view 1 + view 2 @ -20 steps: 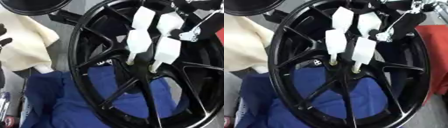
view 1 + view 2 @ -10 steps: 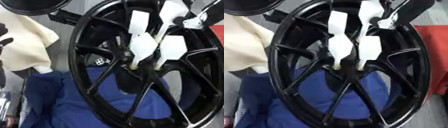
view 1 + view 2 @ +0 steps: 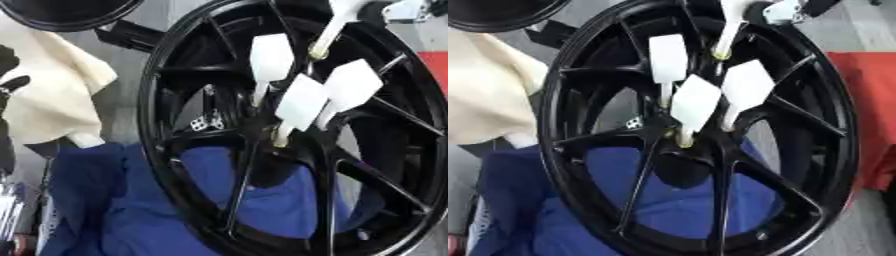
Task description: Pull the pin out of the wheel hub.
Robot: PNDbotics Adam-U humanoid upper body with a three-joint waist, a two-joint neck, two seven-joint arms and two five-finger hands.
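Pins: four, each a white flat paddle-shaped handle on a thin shank. Three stood seated at the centre of the wheel hub (image 3: 680,150): the upper-left pin (image 3: 667,62), the lower middle pin (image 3: 694,104) and the right pin (image 3: 745,88), their shanks running down into the hub between the spoke roots, their handles close together, the middle one overlapping the right in view. The fourth pin (image 3: 730,22) was clear of the hub, higher up near the rim's top edge, its yellowish tip pointing down toward the others and its handle running off the top of the picture.

Right hand (image 3: 783,10): only a black finger portion with a silver joint showed at the top edge, just beside the raised pin's handle. Whether its fingers were curled on that handle could not be told.

Left hand: only a dark portion showed at the far left edge of the left eye view, beside the cream cloth.

Wheel (image 3: 184,165): black, multi-spoke, standing tilted and filling most of the view; thin spokes fanned from the hub to a deep rim. A small light emblem (image 3: 206,121) showed on a part behind the spokes, left of centre.

Blue cloth (image 3: 96,200): spread beneath and behind the wheel's lower half, visible through the spoke gaps.

Cream cloth (image 3: 52,100): bunched at the left, beside the rim.

Red surface (image 3: 872,100): at the right edge, behind the rim.

Second black round object (image 3: 66,12): upper-left corner, partly cut off.
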